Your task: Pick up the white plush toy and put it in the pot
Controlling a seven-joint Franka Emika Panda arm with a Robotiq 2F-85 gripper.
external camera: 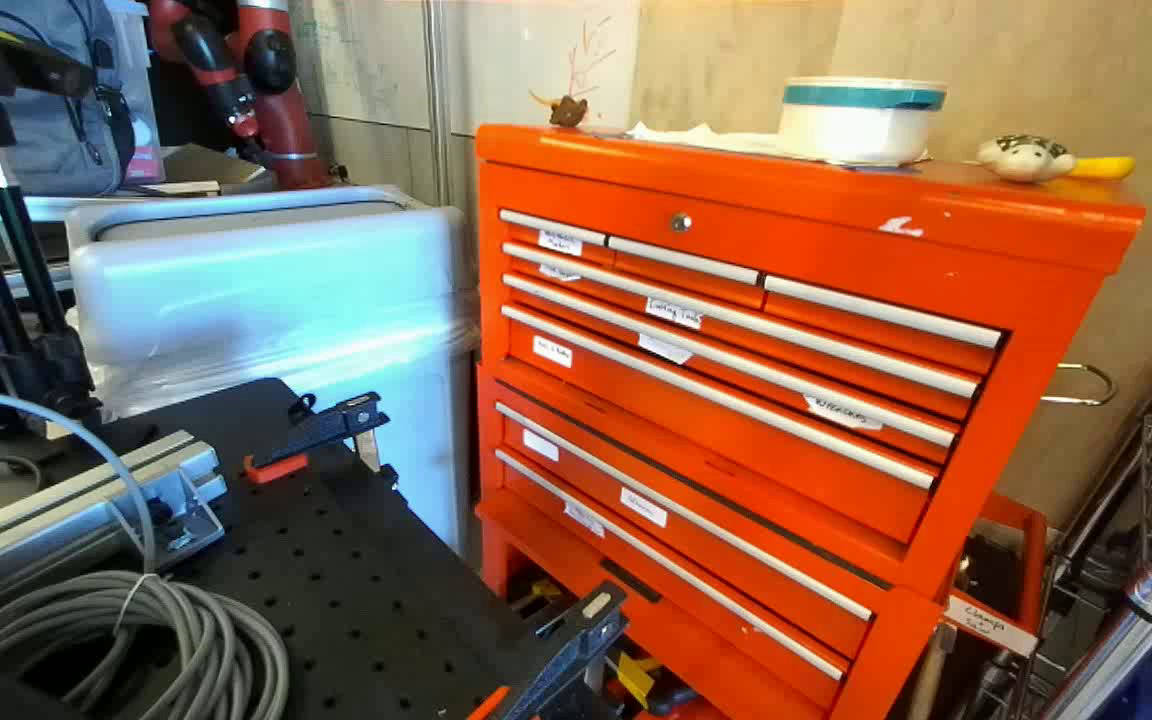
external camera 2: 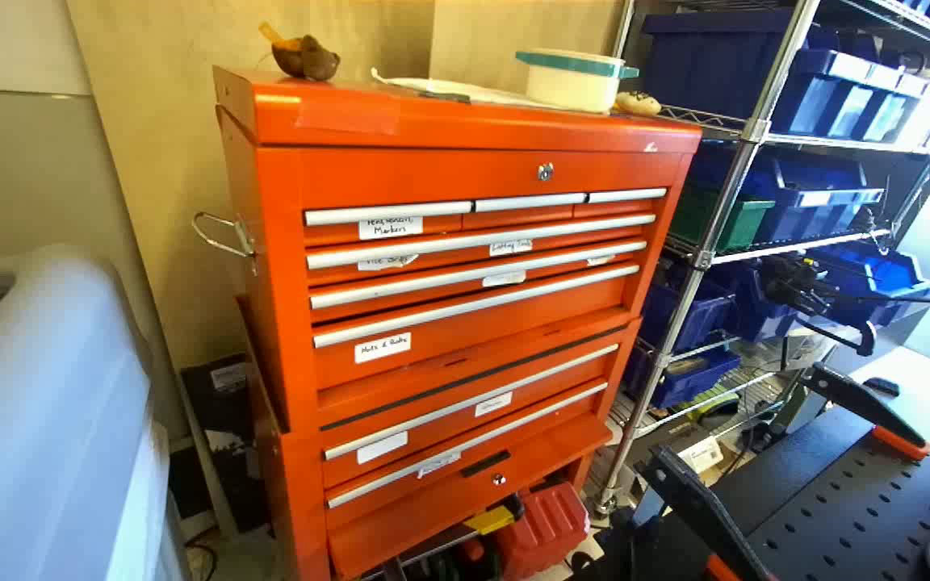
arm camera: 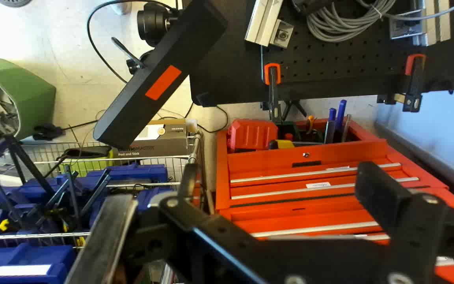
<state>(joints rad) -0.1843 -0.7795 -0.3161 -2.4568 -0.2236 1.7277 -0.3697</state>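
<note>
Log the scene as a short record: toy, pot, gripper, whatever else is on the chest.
Support: red-orange tool chest
White pot: teal band near its top, upright on the chest; inside not visible
White plush toy: on the chest, outside and apart from the pot
Gripper: open, holding nothing
Also on top: brown object, yellow piece beside the toy, white sheet
Status: toy not picked up yet
</note>
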